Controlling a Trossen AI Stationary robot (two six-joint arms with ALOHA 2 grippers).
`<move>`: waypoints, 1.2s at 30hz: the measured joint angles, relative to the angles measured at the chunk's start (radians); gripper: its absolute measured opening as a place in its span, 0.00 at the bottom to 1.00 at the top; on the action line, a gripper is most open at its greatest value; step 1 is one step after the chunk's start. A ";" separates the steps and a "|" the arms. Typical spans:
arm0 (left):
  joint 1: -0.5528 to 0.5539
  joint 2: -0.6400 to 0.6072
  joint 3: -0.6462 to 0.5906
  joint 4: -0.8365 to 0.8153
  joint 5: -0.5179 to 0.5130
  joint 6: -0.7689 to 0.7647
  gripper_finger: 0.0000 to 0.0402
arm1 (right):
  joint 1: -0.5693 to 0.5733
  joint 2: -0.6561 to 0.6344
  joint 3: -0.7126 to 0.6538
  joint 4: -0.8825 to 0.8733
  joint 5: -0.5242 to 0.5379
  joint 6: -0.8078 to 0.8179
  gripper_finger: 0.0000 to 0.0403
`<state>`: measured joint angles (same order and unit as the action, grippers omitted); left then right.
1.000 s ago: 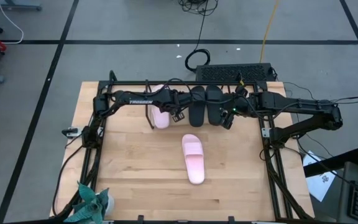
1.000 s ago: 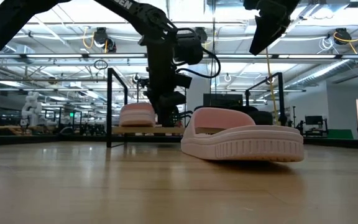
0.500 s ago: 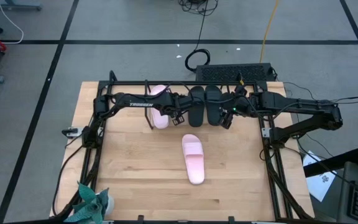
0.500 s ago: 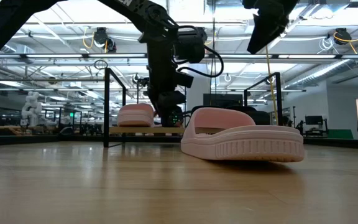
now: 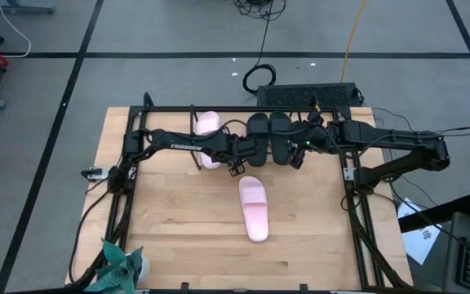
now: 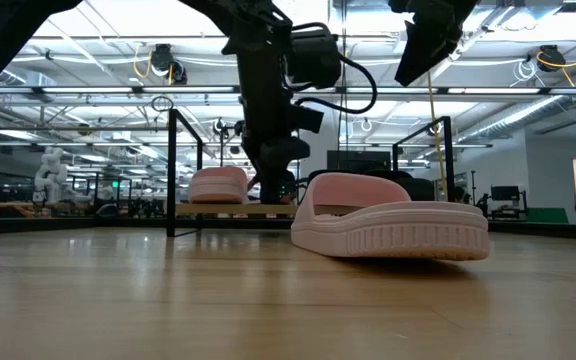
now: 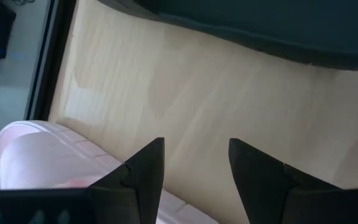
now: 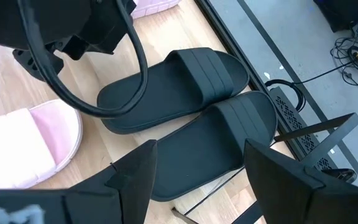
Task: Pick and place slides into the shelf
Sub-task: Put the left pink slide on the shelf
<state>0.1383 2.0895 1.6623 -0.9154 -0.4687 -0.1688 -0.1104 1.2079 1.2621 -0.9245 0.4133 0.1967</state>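
Observation:
One pale pink slide (image 5: 254, 207) lies flat on its sole on the table's middle and fills the low view's foreground (image 6: 388, 225). The shelf (image 5: 243, 110) stands along the far edge and holds another pink slide (image 5: 208, 124) and two black slides (image 5: 259, 140) (image 8: 185, 124) side by side. My left gripper (image 5: 237, 167) (image 7: 194, 163) hangs open over bare wood between the shelf's pink slide and the black slides, with nothing between its fingers. My right gripper (image 5: 298, 157) (image 8: 197, 180) hovers open, high above the black slides.
A black frame (image 5: 353, 204) runs around the table's sides. A teal plant (image 5: 119, 265) sits at the near left corner. A black box (image 5: 308, 94) with cables lies on the floor behind the shelf. Bare wood spreads left and right of the table's pink slide.
My left gripper has swung toward the near edge, closer to the pink slide on the table. Its fingers have kept the same gap. The slides have stayed in place.

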 joint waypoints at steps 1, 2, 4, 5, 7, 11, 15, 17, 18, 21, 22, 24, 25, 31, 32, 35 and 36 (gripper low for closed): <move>-0.002 0.000 0.000 0.000 0.001 -0.005 0.45 | 0.000 0.000 0.000 0.000 0.000 0.000 0.57; -0.003 0.000 0.000 0.000 0.001 -0.010 0.45 | 0.000 0.000 0.000 0.000 0.000 0.001 0.57; -0.003 0.000 0.000 -0.001 0.012 -0.021 0.45 | 0.000 0.000 0.000 0.000 0.000 0.004 0.57; -0.003 0.000 0.000 -0.002 0.028 -0.027 0.45 | 0.001 0.000 0.000 0.000 0.000 0.006 0.57; -0.003 0.000 0.000 -0.005 0.046 -0.036 0.45 | 0.001 0.000 0.000 0.000 0.000 0.007 0.57; -0.008 0.000 0.000 -0.014 0.048 -0.043 0.45 | 0.001 0.000 0.000 0.000 -0.001 0.007 0.57; -0.013 0.000 0.000 -0.029 0.069 -0.056 0.45 | 0.001 0.000 0.000 0.000 -0.001 0.007 0.57; -0.019 0.007 0.000 -0.028 0.075 -0.059 0.45 | 0.001 0.000 0.000 0.000 -0.001 0.007 0.57; -0.022 0.010 0.000 -0.032 0.077 -0.063 0.45 | 0.001 0.000 0.000 0.000 -0.001 0.005 0.57; -0.031 0.029 0.001 -0.051 0.079 -0.073 0.45 | 0.001 0.000 0.000 -0.002 -0.002 0.001 0.57; -0.033 0.030 0.002 -0.064 0.075 -0.073 0.45 | 0.001 0.000 0.000 -0.002 -0.002 0.001 0.57; -0.037 0.033 0.003 -0.078 0.068 -0.077 0.45 | 0.001 0.000 0.000 -0.002 -0.003 0.001 0.57; -0.039 0.037 0.003 -0.082 0.062 -0.080 0.45 | 0.001 0.000 0.000 -0.002 -0.003 0.001 0.57; -0.042 0.034 0.003 -0.151 0.052 -0.107 0.45 | 0.001 0.000 0.000 -0.003 -0.003 0.000 0.57; -0.042 0.034 0.003 -0.167 0.052 -0.108 0.45 | 0.001 0.000 0.000 -0.004 -0.003 0.000 0.57; -0.043 0.034 0.002 -0.210 0.052 -0.118 0.45 | 0.001 0.000 0.000 -0.004 -0.003 0.000 0.57; -0.043 0.034 0.002 -0.222 0.053 -0.123 0.45 | 0.001 0.000 0.000 -0.004 -0.003 0.000 0.57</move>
<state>0.0956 2.1231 1.6642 -1.1370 -0.4160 -0.2914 -0.1097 1.2083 1.2621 -0.9283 0.4099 0.1967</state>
